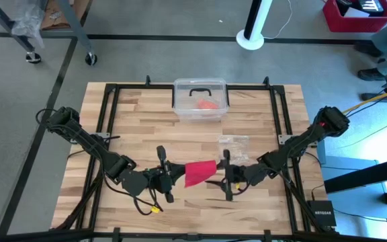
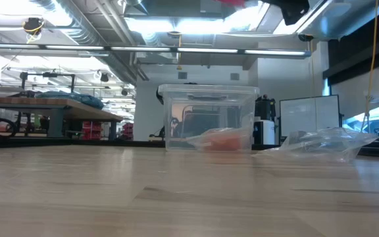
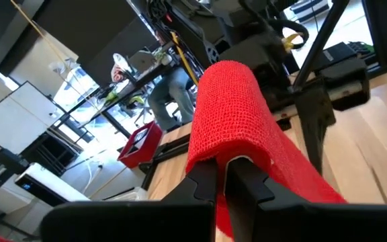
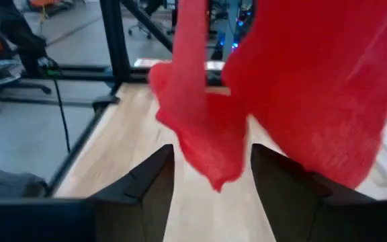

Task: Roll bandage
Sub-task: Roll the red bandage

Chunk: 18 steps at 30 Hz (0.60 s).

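Observation:
The red bandage [image 1: 200, 173] hangs in the air over the table's near middle, between my two grippers. In the left wrist view the bandage [image 3: 230, 107] arches over the tips of my left gripper [image 3: 224, 180], which is shut on it. My right gripper [image 4: 210, 181] is open at the bandage's right side. Its two fingers stand on either side of a loose hanging corner of the bandage [image 4: 213, 161]; I cannot tell whether they touch it. In the high view my left gripper [image 1: 179, 176] and right gripper [image 1: 219, 176] face each other. My left gripper pinches the bandage [image 3: 228, 153] between its two shut fingers, coming level from the table's left. The cloth loops over the fingertips and trails down past one finger [image 3: 294, 181]. How many layers lie between the fingers is hidden by the cloth. The bandage is lifted clear of the table.
A clear plastic box [image 1: 200, 101] with an orange-red lump [image 1: 207, 105] inside stands at the table's far middle. A crinkly clear bag [image 1: 234, 142] lies just beyond my right gripper. A black frame [image 1: 106, 121] borders the wooden table.

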### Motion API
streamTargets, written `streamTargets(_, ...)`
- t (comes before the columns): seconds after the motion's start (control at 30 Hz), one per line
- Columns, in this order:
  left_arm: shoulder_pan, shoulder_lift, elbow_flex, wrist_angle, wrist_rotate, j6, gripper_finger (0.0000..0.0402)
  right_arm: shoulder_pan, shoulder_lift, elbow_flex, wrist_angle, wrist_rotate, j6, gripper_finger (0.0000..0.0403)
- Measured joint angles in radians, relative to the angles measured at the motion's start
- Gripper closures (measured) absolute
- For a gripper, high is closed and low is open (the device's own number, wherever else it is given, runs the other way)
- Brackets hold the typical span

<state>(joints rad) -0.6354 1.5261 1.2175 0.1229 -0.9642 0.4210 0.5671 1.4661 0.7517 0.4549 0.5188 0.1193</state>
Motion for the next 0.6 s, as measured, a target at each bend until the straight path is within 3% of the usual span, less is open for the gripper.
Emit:
streamTargets(0.4, 0.016, 0.001, 0.0, -0.004, 0.0, -0.03, 0.0398, -0.005, 0.059, -0.001, 0.083, 0.003, -0.054, 0.024)
streamTargets(0.5, 0.016, 0.001, 0.0, -0.001, -0.001, -0.033, 0.0398, -0.005, 0.059, -0.001, 0.081, 0.003, -0.067, 0.0283)
streamTargets(0.6, 0.016, 0.001, 0.0, 0.014, -0.005, -0.029, 0.0398, -0.005, 0.059, -0.001, 0.058, -0.017, -0.069, 0.0352)
